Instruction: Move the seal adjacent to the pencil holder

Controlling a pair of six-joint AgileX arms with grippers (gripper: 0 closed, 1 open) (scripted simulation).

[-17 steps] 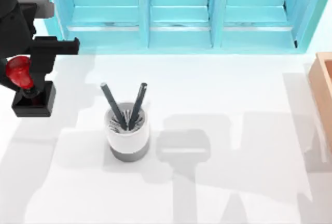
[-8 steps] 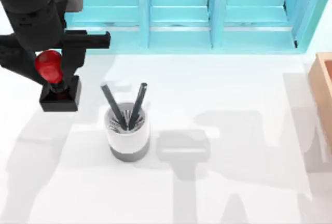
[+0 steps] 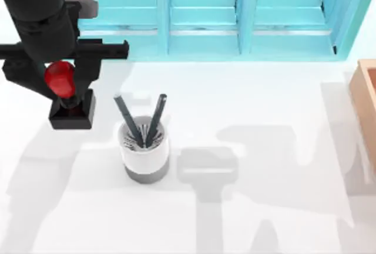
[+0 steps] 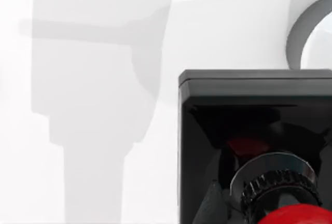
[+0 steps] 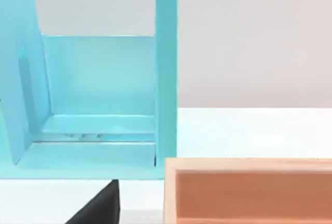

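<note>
The seal [image 3: 71, 112], a glossy red knob on a black square block, is held by my left gripper [image 3: 60, 80], whose fingers are shut on the knob. It hangs at the table's left, a short gap to the left of the pencil holder [image 3: 144, 150] and slightly behind it. The holder is a white cup with a grey bottom band and two dark pencils leaning out. In the left wrist view the seal's black block [image 4: 249, 125] is close up and the grey band of the pencil holder [image 4: 296, 37] curves in just beyond it.
A turquoise shelf unit [image 3: 202, 19] runs along the back edge. An orange-brown wooden box [image 3: 365, 104] sits at the right edge, also seen as the box [image 5: 249, 190] in the right wrist view, where my right arm is parked. White tabletop [image 3: 264, 101] lies between holder and box.
My left gripper carried the seal rightward from the far left edge toward the pencil holder. Over the last half second it shifted only slightly right and forward.
</note>
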